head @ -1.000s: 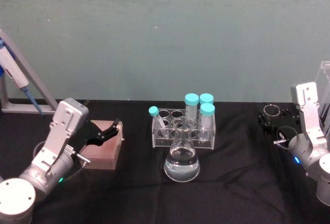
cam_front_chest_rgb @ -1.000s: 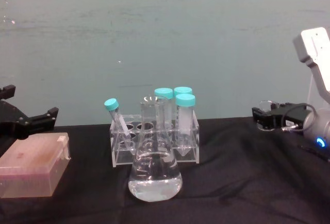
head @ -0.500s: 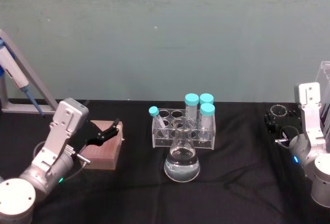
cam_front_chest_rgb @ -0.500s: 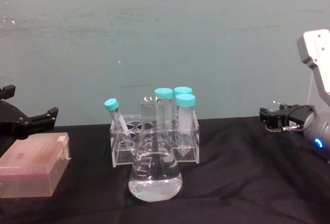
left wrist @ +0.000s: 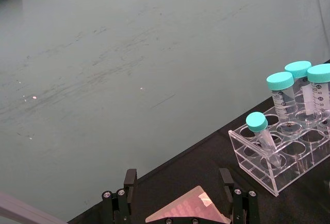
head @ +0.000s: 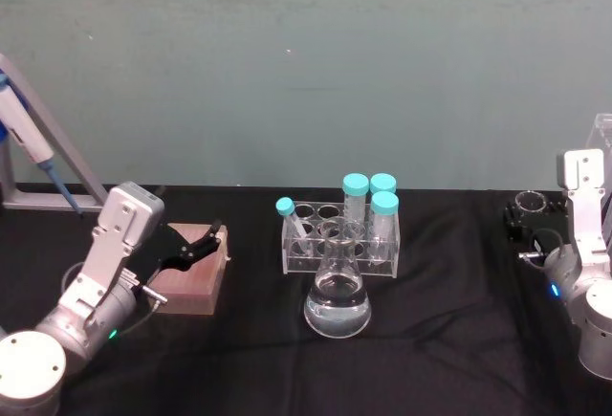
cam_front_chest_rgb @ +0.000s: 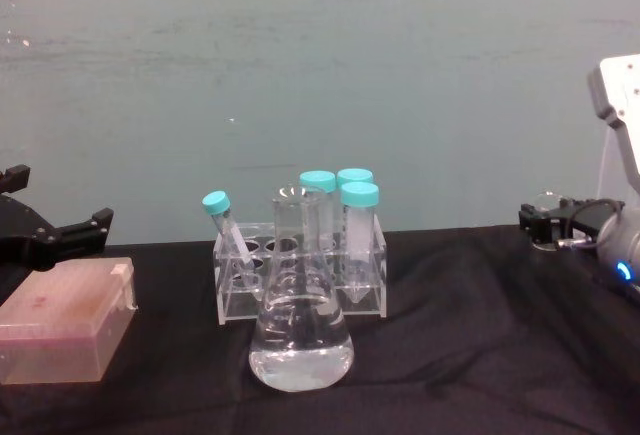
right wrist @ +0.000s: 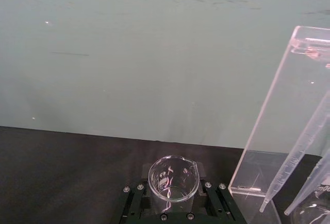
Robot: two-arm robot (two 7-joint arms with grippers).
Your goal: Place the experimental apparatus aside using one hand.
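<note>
The right pincer (right wrist: 172, 203) grips the small clear glass beaker (right wrist: 172, 178) at the right end of the tabletop (head: 449, 339), beside the tall clear acrylic stand (right wrist: 268, 131). I judge it light, slippery, fragile: a gentle hold around its wall suits. The left pincer (left wrist: 177, 185) idles wide above the pink box (cam_front_chest_rgb: 60, 330).

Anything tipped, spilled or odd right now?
One oddity: the small capped tube leans askew in the tube rack, while the three bigger tubes stand upright. No spill by the flask. The right gripper holds the small beaker far right; the left gripper hangs open over the pink box.
</note>
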